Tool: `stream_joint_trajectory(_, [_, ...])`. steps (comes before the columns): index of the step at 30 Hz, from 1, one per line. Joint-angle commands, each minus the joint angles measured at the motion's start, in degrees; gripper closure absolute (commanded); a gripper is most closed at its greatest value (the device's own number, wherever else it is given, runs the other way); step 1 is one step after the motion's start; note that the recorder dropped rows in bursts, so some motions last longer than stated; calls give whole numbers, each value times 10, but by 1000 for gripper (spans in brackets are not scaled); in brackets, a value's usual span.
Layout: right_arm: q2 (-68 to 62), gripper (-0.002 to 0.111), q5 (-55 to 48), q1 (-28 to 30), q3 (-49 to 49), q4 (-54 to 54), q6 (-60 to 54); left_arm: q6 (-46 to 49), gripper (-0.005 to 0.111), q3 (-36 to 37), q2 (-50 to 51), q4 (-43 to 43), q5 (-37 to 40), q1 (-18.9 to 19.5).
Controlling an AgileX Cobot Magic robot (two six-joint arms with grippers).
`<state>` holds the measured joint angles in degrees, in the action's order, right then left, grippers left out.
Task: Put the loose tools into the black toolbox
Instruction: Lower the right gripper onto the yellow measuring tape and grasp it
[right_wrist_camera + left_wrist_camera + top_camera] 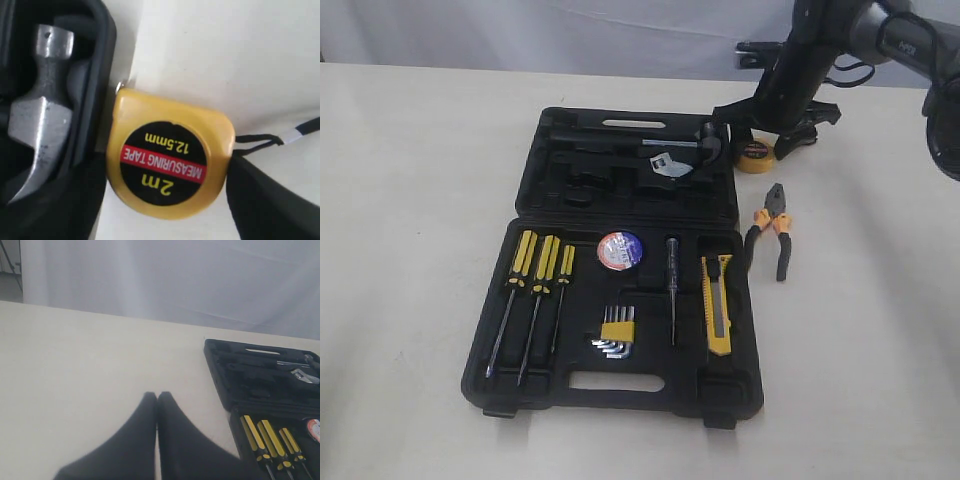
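**Item 1. Right jaws.** Spread wide, fingers [815, 122] standing either side of the round yellow tape measure [167, 160], with nothing clamped. Whether a pad touches its casing cannot be told. Likely purpose: straddling it for a pinch across the rim.

**Item 2. Tape measure.** Flat on the bench [420, 200], label up, just beside the right wall of the black toolbox [525, 390], far half, by the hammer [42, 115] bedded there. That wall probably leaves the nearer finger little room.

**Item 3. Pliers [772, 240].** On the bench right of the case, not yet stowed.

**Item 4. Tape roll [619, 250], utility knife [717, 305].** Seated in the near half, alongside the screwdrivers [535, 270] and hex key set [615, 330].

**Item 5. Left jaws.** Fingers [140, 440] pressed together, holding nothing, over the bench left of the case, apparently parked clear of the work.
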<state>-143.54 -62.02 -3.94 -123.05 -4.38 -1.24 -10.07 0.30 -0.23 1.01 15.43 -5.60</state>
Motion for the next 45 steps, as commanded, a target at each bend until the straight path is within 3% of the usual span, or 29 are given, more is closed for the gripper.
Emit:
stream_joint_trajectory(1, [-7,43,21,-3,-1,-7,-5,0,107,-3,2,-1,0,-3])
stream_joint_trajectory(27, [-23,41,60,-3,-1,-7,-5,0,107,-3,2,-1,0,-3])
stream_joint_trajectory(32, [-23,29,68,-3,-1,-7,-5,0,107,-3,2,-1,0,-3])
stream_joint_trajectory(45, [-23,29,109,-3,-1,-7,6,0,107,-3,2,2,0,-3])
